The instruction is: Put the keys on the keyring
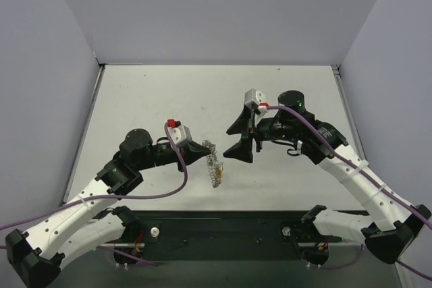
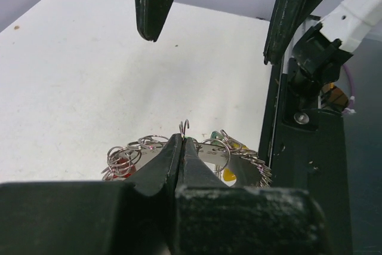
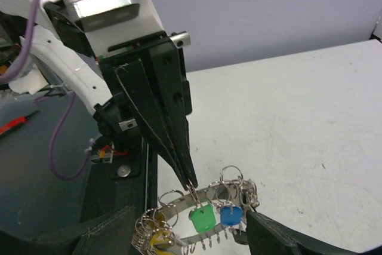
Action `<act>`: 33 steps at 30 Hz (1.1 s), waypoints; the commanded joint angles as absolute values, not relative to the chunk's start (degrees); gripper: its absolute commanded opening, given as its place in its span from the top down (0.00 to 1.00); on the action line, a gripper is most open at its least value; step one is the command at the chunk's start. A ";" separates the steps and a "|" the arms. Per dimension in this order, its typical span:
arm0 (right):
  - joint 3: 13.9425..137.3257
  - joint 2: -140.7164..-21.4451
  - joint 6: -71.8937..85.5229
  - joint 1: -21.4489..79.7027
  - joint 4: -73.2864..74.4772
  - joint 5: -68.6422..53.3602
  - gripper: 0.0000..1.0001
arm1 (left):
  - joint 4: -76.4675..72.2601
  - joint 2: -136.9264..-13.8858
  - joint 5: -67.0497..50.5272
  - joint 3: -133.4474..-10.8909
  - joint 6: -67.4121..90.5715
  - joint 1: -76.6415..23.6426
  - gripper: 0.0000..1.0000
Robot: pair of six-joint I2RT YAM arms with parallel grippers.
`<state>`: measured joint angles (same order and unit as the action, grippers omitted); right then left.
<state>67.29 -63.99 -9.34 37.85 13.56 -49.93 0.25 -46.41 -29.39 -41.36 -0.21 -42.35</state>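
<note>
1. Left wrist view, left gripper [image 2: 182,147]: clamped tight, no gap between the fingers, pinching a thin wire loop at the top of the keyring [image 2: 245,162].
2. Just past those tips: keyring as a silvery band crowded with small split rings [image 2: 149,143], hanging from the pinch over the middle of the table [image 1: 135,99]. Clear of the surface.
3. Beneath the band, from the right wrist: green key [image 3: 203,218] and blue key [image 3: 230,215] side by side, heads up, shafts dangling; yellow key [image 3: 158,240] further left at the bottom of the frame, half hidden among rings.
4. From the left wrist only: red key [image 2: 122,162] on the far left of the ring, mostly covered by loops.
5. Right gripper [image 1: 228,142]: spread wide, grasping nothing, pointed at the left gripper; fingers [image 2: 155,4] standing apart from the keyring, one to each side of it.
6. Further out, from the top view: both arms bent inward, wrists nearly meeting at mid-table, beyond the black base plate [image 1: 223,234].
</note>
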 commanded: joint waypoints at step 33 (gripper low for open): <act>68.91 -66.01 -2.20 40.52 3.87 -63.28 0.93 | -23.03 -46.41 -42.54 -41.13 8.88 -42.71 1.00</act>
